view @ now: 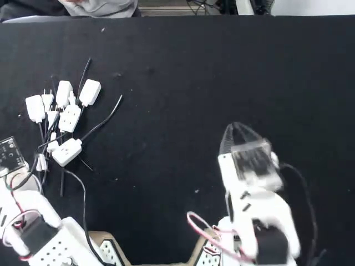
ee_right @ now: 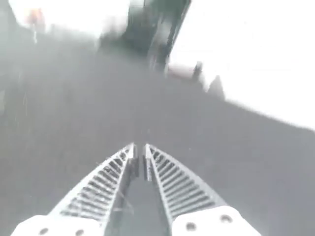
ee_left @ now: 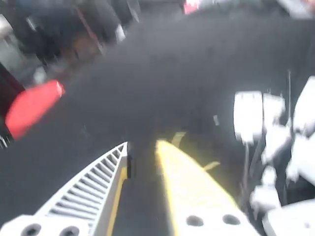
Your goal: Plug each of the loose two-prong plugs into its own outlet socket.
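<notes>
Several white two-prong plugs (view: 90, 91) and white outlet sockets (view: 70, 117) lie in a loose cluster with thin black wires at the left of the black table; another socket (view: 67, 151) lies just nearer. The left wrist view has these white pieces (ee_left: 247, 116) off to one side of my left gripper (ee_left: 142, 147), whose white and yellow fingers stand a little apart with nothing between them. My right gripper (view: 237, 133) hovers over bare table right of centre, far from the cluster. Seen from its own wrist, the right gripper (ee_right: 139, 147) is shut and holds nothing.
The black table (view: 194, 83) stretches wide between the cluster and the right arm. A small circuit board (view: 11, 152) sits on the left arm near the table's left edge. A red object (ee_left: 32, 105) lies beyond the table in the left wrist view.
</notes>
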